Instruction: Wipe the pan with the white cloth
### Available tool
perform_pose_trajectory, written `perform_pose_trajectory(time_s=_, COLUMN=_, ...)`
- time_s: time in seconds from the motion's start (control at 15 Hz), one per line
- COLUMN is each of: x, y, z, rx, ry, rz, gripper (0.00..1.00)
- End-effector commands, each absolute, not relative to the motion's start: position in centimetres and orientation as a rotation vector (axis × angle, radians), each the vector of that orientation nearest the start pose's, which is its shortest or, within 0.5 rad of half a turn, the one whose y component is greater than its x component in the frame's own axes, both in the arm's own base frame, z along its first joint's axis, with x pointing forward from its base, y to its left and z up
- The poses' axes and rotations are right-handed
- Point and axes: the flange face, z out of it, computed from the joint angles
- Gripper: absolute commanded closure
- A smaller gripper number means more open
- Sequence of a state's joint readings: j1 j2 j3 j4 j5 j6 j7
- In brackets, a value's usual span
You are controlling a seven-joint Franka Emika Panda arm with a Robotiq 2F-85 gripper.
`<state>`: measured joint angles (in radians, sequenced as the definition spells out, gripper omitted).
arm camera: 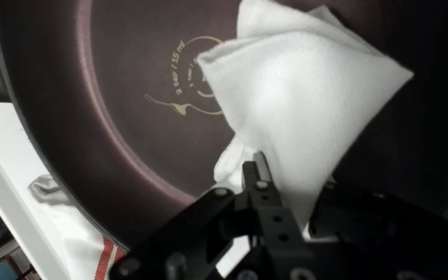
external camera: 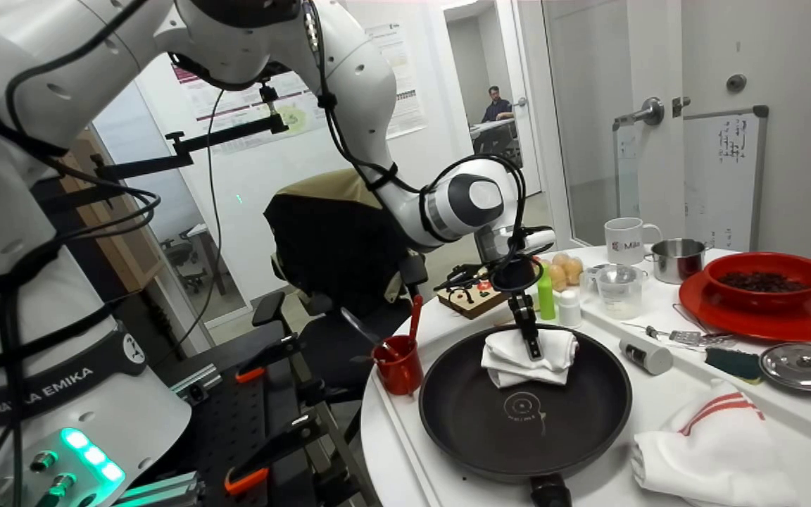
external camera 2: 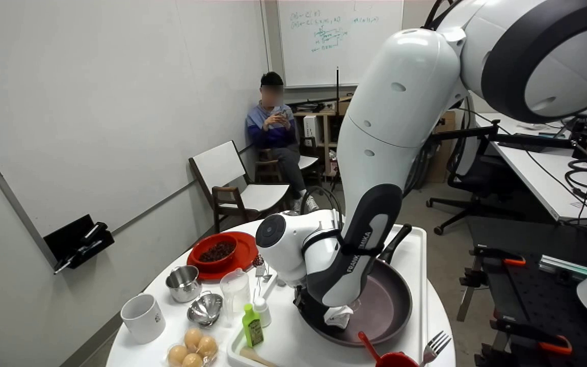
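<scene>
Its jaws slightly parted, the Robotiq gripper seemed to pinch the folded white cloth inside the dark frying pan, beside a gold printed emblem.

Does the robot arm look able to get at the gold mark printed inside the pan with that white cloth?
Probably yes: the fingers hold the white cloth inside the pan, and the gold mark lies close by, uncovered in an exterior view, with no rim between.
</scene>
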<state>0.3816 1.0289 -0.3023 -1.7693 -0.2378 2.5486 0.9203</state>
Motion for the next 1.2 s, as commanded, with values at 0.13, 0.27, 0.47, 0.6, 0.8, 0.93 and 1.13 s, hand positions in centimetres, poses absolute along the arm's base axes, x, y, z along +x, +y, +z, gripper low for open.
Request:
perform_pose_trajectory(time_s=0.13, x=59.2, y=4.6, z=-1.5, rx=-3.406, ry=0.688, rz=0.140, gripper=0.91)
perform_pose_trajectory(time_s=0.27, x=59.1, y=4.5, z=-1.9, rx=-3.354, ry=0.555, rz=0.222, gripper=0.91)
perform_pose_trajectory(time_s=0.47, x=59.3, y=3.8, z=-1.8, rx=-3.270, ry=0.415, rz=0.311, gripper=0.91)
perform_pose_trajectory(time_s=0.6, x=59.3, y=3.4, z=-1.5, rx=-3.225, ry=0.355, rz=0.347, gripper=0.91)
perform_pose_trajectory(time_s=0.8, x=58.6, y=3.4, z=-1.2, rx=-3.181, ry=0.241, rz=0.391, gripper=0.91)
perform_pose_trajectory(time_s=0.93, x=57.6, y=3.9, z=-1.3, rx=-3.180, ry=0.131, rz=0.412, gripper=0.91)
perform_pose_trajectory(time_s=1.13, x=56.2, y=4.1, z=-1.6, rx=-3.193, ry=0.003, rz=0.444, gripper=0.91)
